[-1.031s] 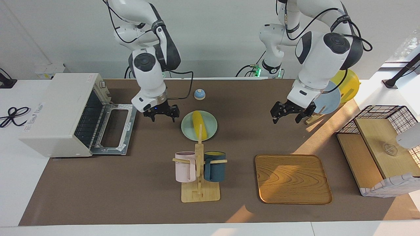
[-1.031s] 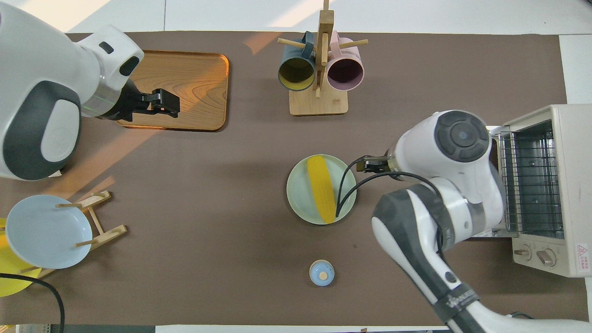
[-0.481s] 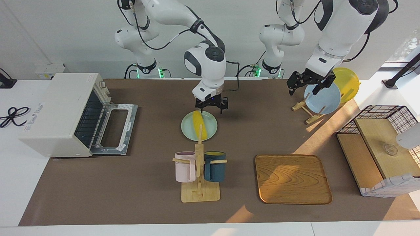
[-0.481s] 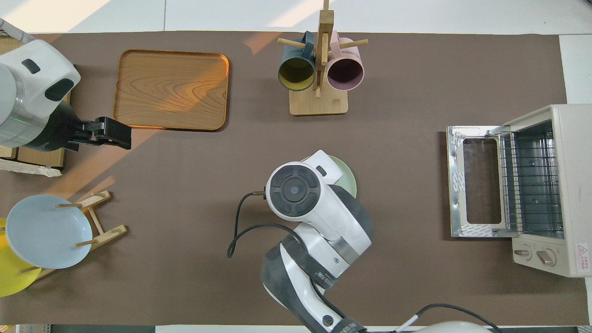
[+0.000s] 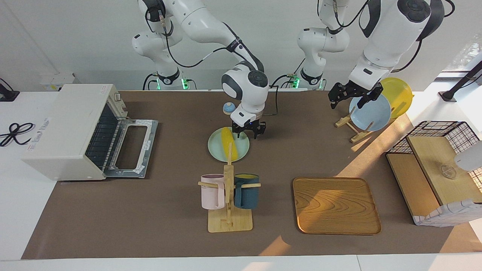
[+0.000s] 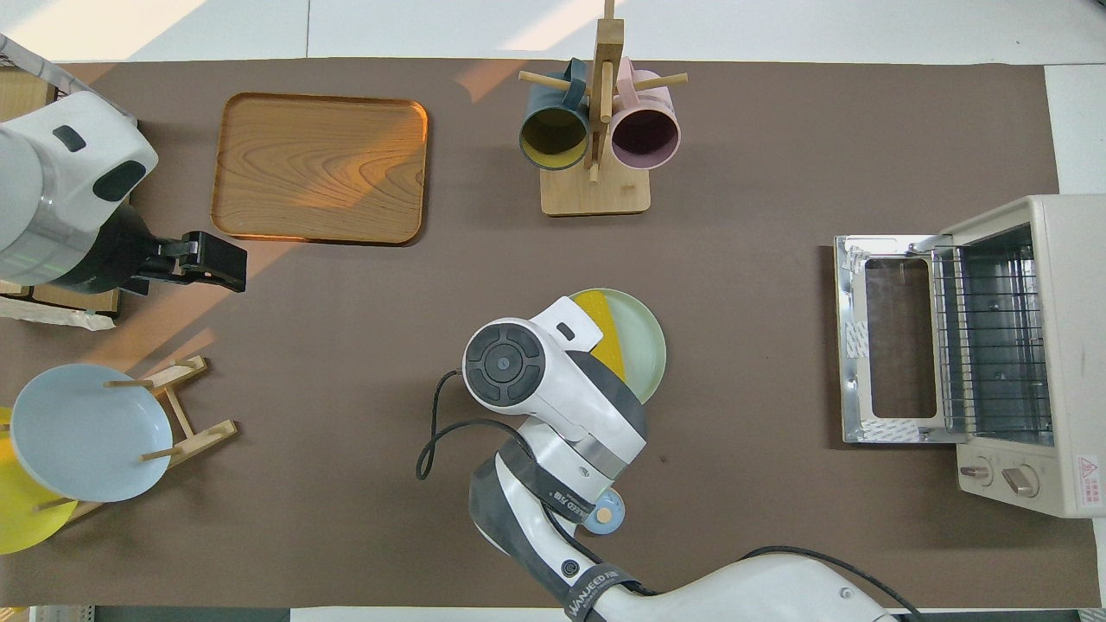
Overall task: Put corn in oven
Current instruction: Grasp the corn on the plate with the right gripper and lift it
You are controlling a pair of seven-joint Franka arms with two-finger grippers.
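Note:
The yellow corn (image 5: pixel 228 145) lies on a pale green plate (image 5: pixel 243 149) in the middle of the table; in the overhead view only one end of the corn (image 6: pixel 602 321) shows past the right wrist. My right gripper (image 5: pixel 247 133) hangs low over the plate's edge toward the left arm's end, just beside the corn, with its fingers apart and nothing between them. The off-white oven (image 5: pixel 71 130) stands at the right arm's end with its door (image 5: pixel 130 147) folded down flat and the rack (image 6: pixel 994 337) showing. My left gripper (image 5: pixel 352 96) waits, raised and open, by the plate rack.
A mug rack (image 5: pixel 229 199) with a pink and a dark blue mug stands just past the plate, farther from the robots. A wooden tray (image 5: pixel 336 205), a rack with a blue plate (image 5: pixel 372 113) and a yellow plate (image 5: pixel 400 96), a small blue knob (image 5: pixel 228 108) and a wire basket (image 5: pixel 438 162) are also here.
My right arm swung from in front of the oven door to the plate and came down beside the corn. My left arm rose and drew back toward the plate rack.

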